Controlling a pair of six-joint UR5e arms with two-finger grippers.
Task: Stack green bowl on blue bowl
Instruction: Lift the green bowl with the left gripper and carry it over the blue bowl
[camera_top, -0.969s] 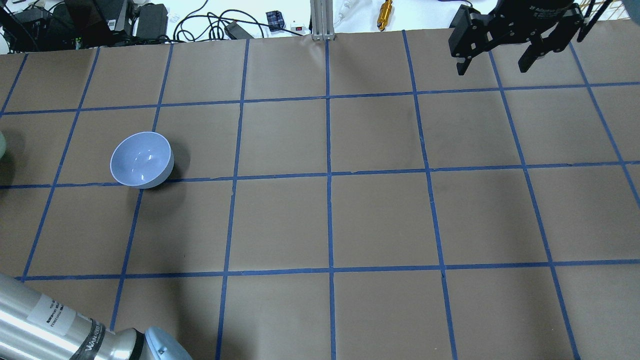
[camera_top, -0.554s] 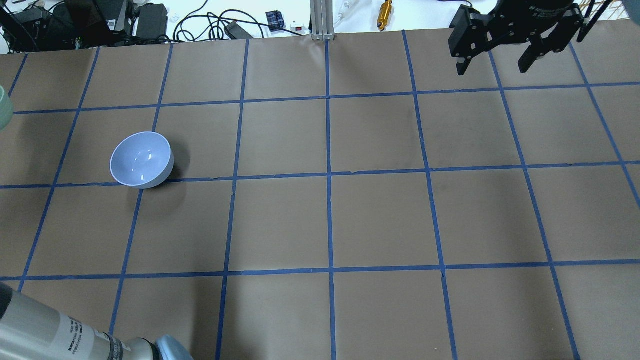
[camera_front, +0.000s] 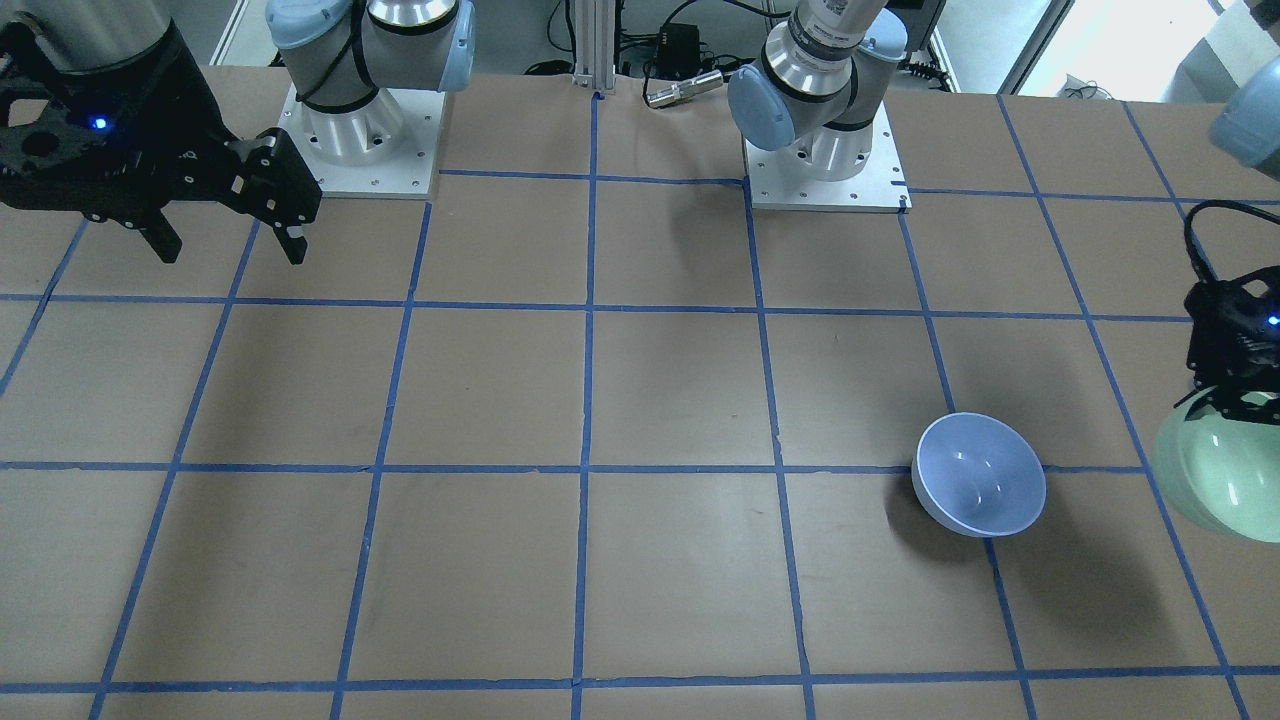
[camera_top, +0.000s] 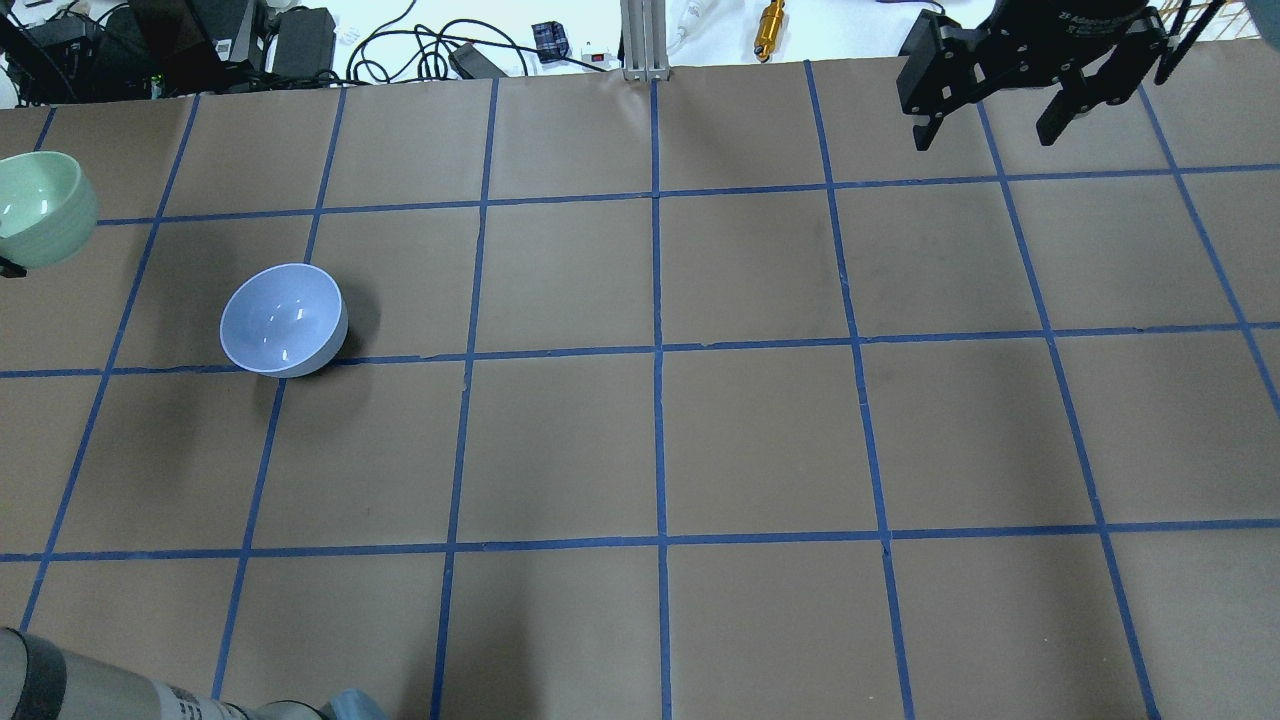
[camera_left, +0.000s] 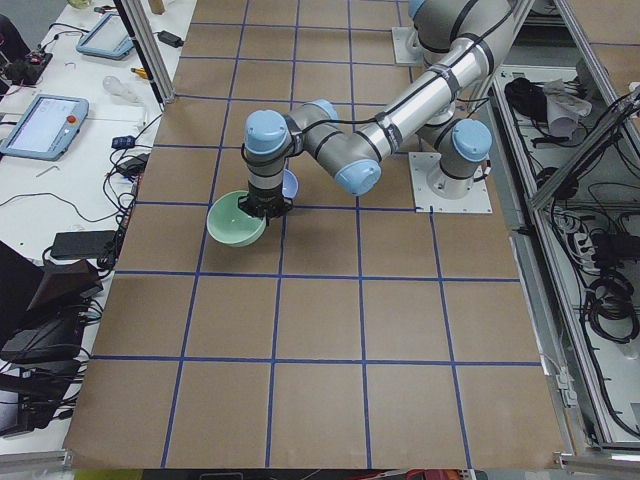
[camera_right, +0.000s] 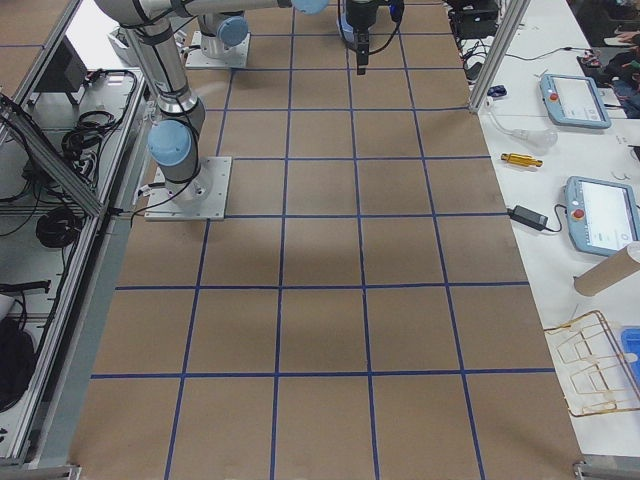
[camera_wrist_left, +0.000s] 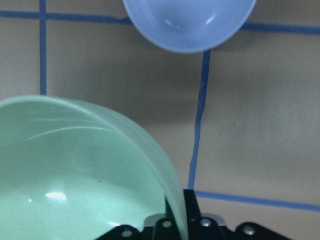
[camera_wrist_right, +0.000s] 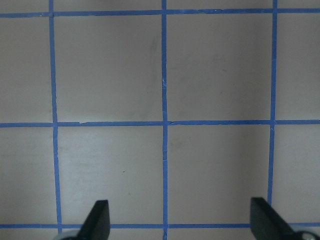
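Note:
The green bowl (camera_top: 40, 208) hangs above the table at the far left edge, held by its rim in my left gripper (camera_front: 1228, 402), which is shut on it. The bowl also shows in the front view (camera_front: 1215, 485), the left wrist view (camera_wrist_left: 75, 170) and the exterior left view (camera_left: 236, 220). The blue bowl (camera_top: 283, 320) sits upright on the table, a short way to the right of the green bowl; it also shows in the front view (camera_front: 980, 475) and the left wrist view (camera_wrist_left: 190, 22). My right gripper (camera_top: 990, 125) is open and empty above the far right corner.
The table is brown paper with a blue tape grid (camera_top: 657, 350). Cables, power bricks, an aluminium post (camera_top: 640, 40) and a gold cylinder (camera_top: 770, 28) lie beyond the far edge. The two arm bases (camera_front: 365, 140) (camera_front: 825, 165) stand at the robot's side.
The green bowl has come into the overhead view from the left edge, moving right and farther away. The left arm's elbow has slid out at the bottom left. The right arm is still.

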